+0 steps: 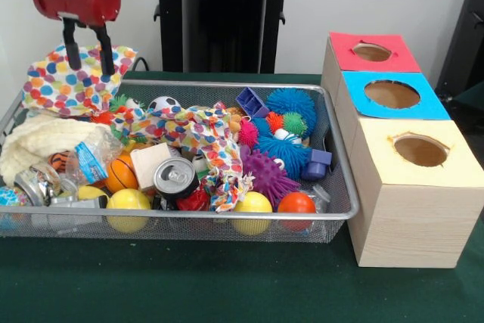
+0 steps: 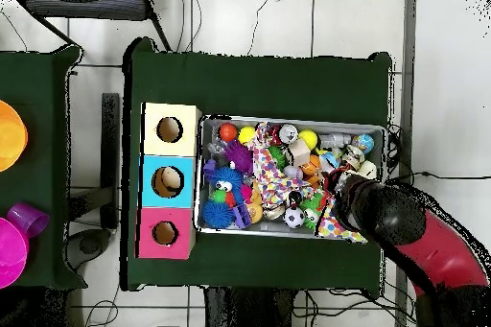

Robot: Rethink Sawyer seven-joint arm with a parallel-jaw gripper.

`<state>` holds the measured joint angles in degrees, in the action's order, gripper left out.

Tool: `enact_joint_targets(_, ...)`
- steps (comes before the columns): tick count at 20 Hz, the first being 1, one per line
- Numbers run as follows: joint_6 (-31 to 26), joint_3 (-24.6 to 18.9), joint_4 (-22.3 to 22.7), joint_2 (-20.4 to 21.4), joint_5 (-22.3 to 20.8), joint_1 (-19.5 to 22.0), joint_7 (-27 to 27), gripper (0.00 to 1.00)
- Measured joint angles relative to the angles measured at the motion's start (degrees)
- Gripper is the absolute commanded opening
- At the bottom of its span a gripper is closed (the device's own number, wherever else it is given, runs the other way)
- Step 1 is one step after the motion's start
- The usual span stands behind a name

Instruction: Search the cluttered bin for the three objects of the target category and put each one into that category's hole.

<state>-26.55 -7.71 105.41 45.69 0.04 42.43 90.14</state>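
My gripper [image 1: 89, 64] hangs open over the far left corner of the wire mesh bin [image 1: 227, 84], just above a polka-dot cloth [image 1: 72, 81], with nothing between its fingers. The bin holds mixed clutter: two yellow balls [image 1: 128, 200] [image 1: 252, 203], an orange ball [image 1: 296, 203], a soccer ball [image 1: 163, 103], a soda can [image 1: 175, 177], a wooden block [image 1: 149, 162], blue spiky balls [image 1: 291, 102] and a purple spiky ball [image 1: 268, 175]. To the right stands a box row with a red hole [image 1: 372, 52], a blue hole [image 1: 392, 94] and a yellow hole [image 1: 420, 149]. From overhead, the arm [image 2: 412, 232] covers the gripper.
A second polka-dot cloth strip [image 1: 198, 132] lies across the bin's middle, and a cream cloth [image 1: 41, 140] and crumpled plastic wrappers [image 1: 87, 163] fill its left end. Blue bricks [image 1: 252, 101] lie among the spiky balls. The overhead view shows the box row [image 2: 169, 181] left of the bin [image 2: 292, 120].
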Motion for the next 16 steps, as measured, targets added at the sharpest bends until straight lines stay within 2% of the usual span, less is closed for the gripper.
enact_joint_targets(16,4.8,-7.3,0.2,-4.7,-0.1,4.1,0.0,1.00)
